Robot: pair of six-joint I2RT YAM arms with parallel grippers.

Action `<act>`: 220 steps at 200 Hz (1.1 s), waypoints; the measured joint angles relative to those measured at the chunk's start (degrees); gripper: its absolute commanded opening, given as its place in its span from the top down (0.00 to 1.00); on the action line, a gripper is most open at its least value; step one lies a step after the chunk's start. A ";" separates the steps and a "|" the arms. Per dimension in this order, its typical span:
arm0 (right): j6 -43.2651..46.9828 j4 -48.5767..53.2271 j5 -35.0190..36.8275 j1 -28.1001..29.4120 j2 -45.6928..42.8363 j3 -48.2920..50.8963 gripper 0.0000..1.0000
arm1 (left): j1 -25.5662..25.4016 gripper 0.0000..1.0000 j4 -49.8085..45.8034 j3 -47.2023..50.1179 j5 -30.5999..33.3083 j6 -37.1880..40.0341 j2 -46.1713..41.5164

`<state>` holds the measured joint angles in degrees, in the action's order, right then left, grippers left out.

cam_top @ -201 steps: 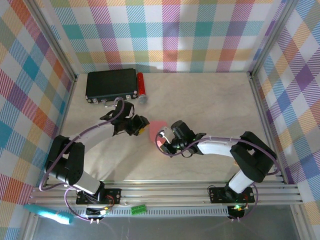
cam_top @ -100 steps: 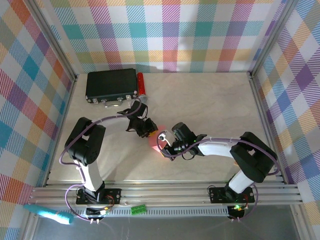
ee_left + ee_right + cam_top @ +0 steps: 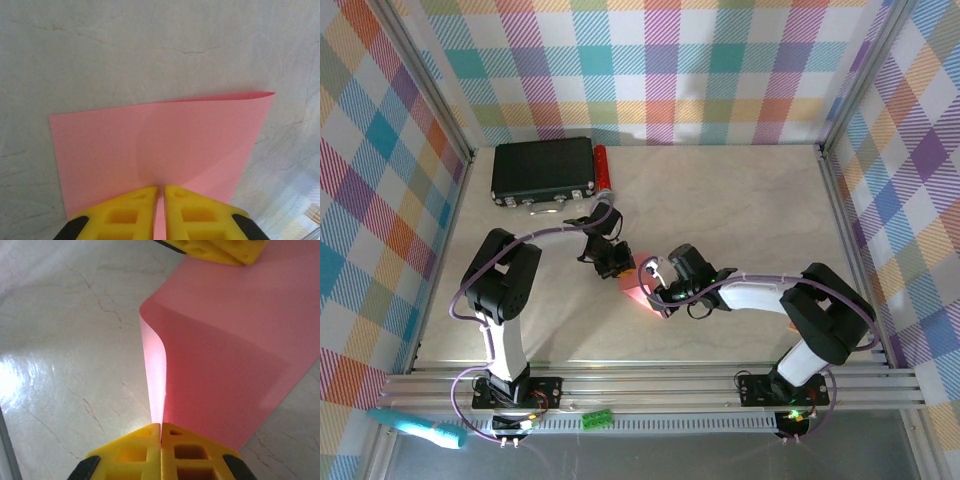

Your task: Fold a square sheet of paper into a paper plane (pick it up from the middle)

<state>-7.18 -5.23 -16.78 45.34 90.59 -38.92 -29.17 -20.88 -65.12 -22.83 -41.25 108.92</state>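
The square sheet of paper (image 3: 638, 282) is pink-red and lies mid-table between both grippers. In the left wrist view the sheet (image 3: 160, 140) spreads flat ahead, its far right edge lifted; my left gripper (image 3: 161, 189) has its yellow jaws nearly together with a strip of the sheet running between them. From above, the left gripper (image 3: 618, 266) sits at the sheet's upper left. My right gripper (image 3: 161, 426) is shut on the opposite edge, where the sheet (image 3: 225, 355) curls upward into a standing fold. From above, the right gripper (image 3: 656, 292) is at the sheet's lower right.
A black box (image 3: 542, 170) stands at the back left with a small red cylinder (image 3: 602, 170) beside it. Metal frame rails (image 3: 840, 200) and plaid walls close in the marble-look table (image 3: 740, 200). The left gripper's yellow fingers (image 3: 215, 249) show beyond the sheet.
My left arm has swung right to the sheet and its jaws have come down nearly shut on the sheet, in from its edge. The right gripper stayed shut on the sheet and shifted slightly right.
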 measured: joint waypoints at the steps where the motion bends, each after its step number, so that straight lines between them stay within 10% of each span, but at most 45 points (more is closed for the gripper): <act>1: 0.00 0.04 0.02 -0.02 0.00 0.00 0.99 | 0.00 0.87 0.00 -0.02 -0.02 0.04 0.00; 220: -1.88 4.02 5.68 -0.02 3.78 -2.89 0.98 | -0.07 0.90 -0.15 -0.09 -0.07 1.92 0.11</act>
<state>-9.06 -1.21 -11.09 45.32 94.37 -41.80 -29.23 -21.04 -65.21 -22.90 -39.33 109.03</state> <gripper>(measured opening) 0.065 0.108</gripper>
